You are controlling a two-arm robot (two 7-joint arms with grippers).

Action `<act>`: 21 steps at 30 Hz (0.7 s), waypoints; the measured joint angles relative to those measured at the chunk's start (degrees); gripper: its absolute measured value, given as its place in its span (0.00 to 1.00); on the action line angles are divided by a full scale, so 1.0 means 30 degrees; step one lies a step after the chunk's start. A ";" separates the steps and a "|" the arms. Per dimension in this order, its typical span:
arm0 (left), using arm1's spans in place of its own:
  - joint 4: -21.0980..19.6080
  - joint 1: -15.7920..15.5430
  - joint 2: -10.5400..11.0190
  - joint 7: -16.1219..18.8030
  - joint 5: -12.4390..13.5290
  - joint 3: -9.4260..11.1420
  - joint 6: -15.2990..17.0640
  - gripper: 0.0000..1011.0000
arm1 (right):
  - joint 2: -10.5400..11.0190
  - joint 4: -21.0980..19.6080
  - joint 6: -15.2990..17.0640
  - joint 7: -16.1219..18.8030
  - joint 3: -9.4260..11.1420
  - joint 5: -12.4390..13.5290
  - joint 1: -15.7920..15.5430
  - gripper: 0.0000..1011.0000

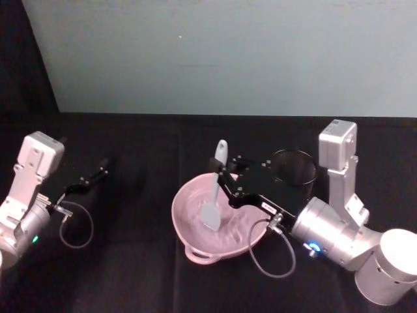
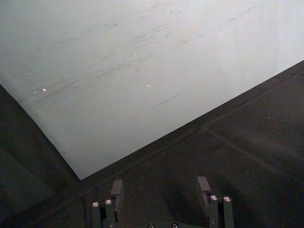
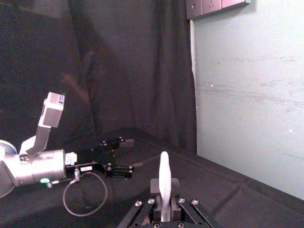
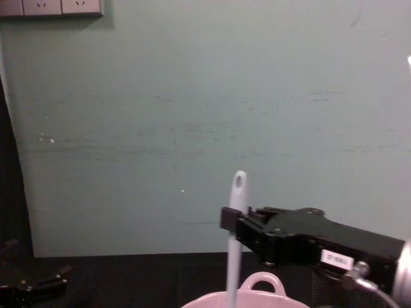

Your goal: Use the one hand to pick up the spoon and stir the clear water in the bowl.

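The right gripper (image 1: 225, 177) reaches in from the right over the pale pink bowl (image 1: 177, 218), its fingers (image 3: 156, 185) pressed together on the handle of the white spoon (image 1: 215, 186), pinching it a little below the end with the oval hole. The spoon stands nearly upright, the holed end up and the flat head down inside the bowl, near its middle. From the chest, the handle (image 4: 238, 187) rises above the black fingers, and the bowl's loop handle (image 4: 262, 281) shows just beneath them. A black wire-mesh cup (image 1: 294, 166) stands just behind the gripper, beside the bowl on the dark worktop (image 1: 130, 261). The left gripper (image 2: 160, 190) hangs well apart on the left, its fingers spread wide and holding nothing.
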 joint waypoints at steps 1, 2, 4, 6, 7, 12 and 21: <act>0.0000 0.0001 0.0000 0.0000 0.0000 0.0000 -0.0001 0.99 | -0.0168 0.0154 0.0032 0.0001 -0.0103 0.0012 0.0126 0.11; 0.0000 0.0000 0.0000 -0.0001 0.0001 0.0001 -0.0001 0.99 | -0.0269 0.0266 0.0048 0.0002 -0.0158 0.0023 0.0195 0.11; 0.0000 0.0000 0.0000 0.0000 0.0001 0.0001 -0.0001 0.99 | -0.0450 0.0493 0.0084 -0.0004 -0.0231 0.0069 0.0352 0.11; -0.0001 0.0000 0.0000 -0.0001 0.0000 0.0000 -0.0001 0.99 | -0.0746 0.0950 0.0114 -0.0018 -0.0303 0.0153 0.0646 0.11; 0.0000 0.0000 0.0000 0.0001 0.0000 0.0001 -0.0001 0.99 | -0.0829 0.1121 0.0120 -0.0042 -0.0312 0.0166 0.0751 0.11; 0.0000 -0.0001 0.0000 0.0000 0.0000 0.0000 0.0000 0.99 | -0.1198 0.2004 0.0119 -0.0322 -0.0281 0.0166 0.1292 0.11; 0.0000 0.0000 0.0000 -0.0001 0.0000 0.0001 0.0000 0.99 | -0.1202 0.2993 -0.0205 -0.1011 0.0626 0.0029 0.1798 0.11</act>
